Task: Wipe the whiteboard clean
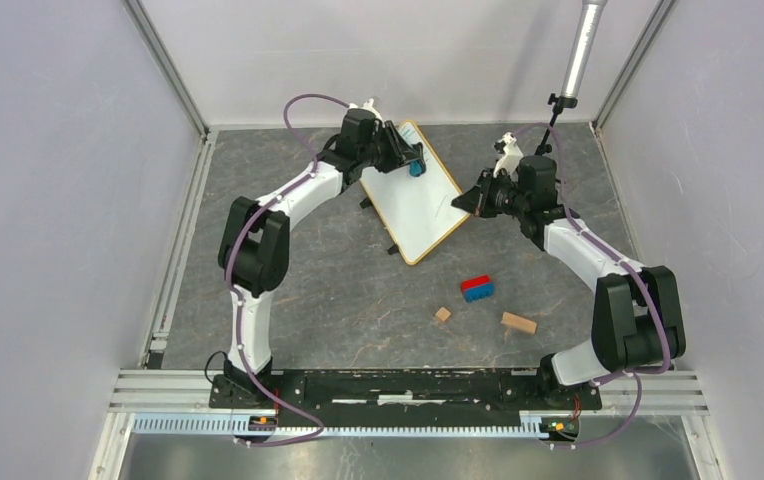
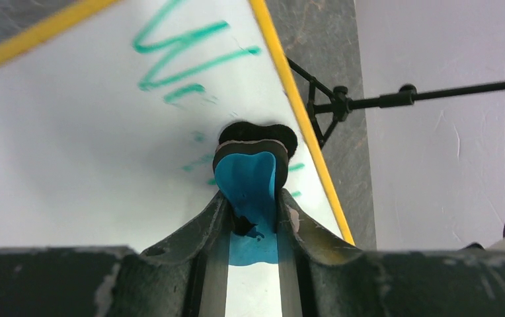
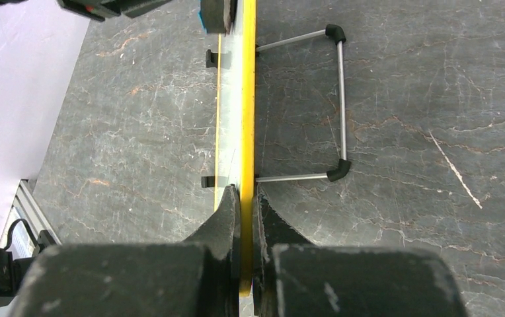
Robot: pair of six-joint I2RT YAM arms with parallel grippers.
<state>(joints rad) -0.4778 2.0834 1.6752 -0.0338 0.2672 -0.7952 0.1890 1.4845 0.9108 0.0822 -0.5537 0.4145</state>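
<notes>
The whiteboard (image 1: 413, 200), white with a yellowish frame, stands tilted at the back middle of the table. Green marks (image 2: 184, 53) show on its surface (image 2: 71, 145). My left gripper (image 1: 410, 162) is shut on a blue eraser (image 2: 250, 175), whose black felt presses against the board near its right frame edge. Faint green smudges lie around the felt. My right gripper (image 3: 246, 198) is shut on the board's frame edge (image 3: 246, 99) at the right side (image 1: 463, 200). The eraser (image 3: 217, 13) shows at the far end of the board in the right wrist view.
The board's wire foot (image 3: 339, 99) rests on the grey table behind it. A red and blue block (image 1: 476, 288) and two wooden blocks (image 1: 443, 314) (image 1: 518, 322) lie nearer the arms. A pole on a black stand (image 1: 580, 50) rises at the back right.
</notes>
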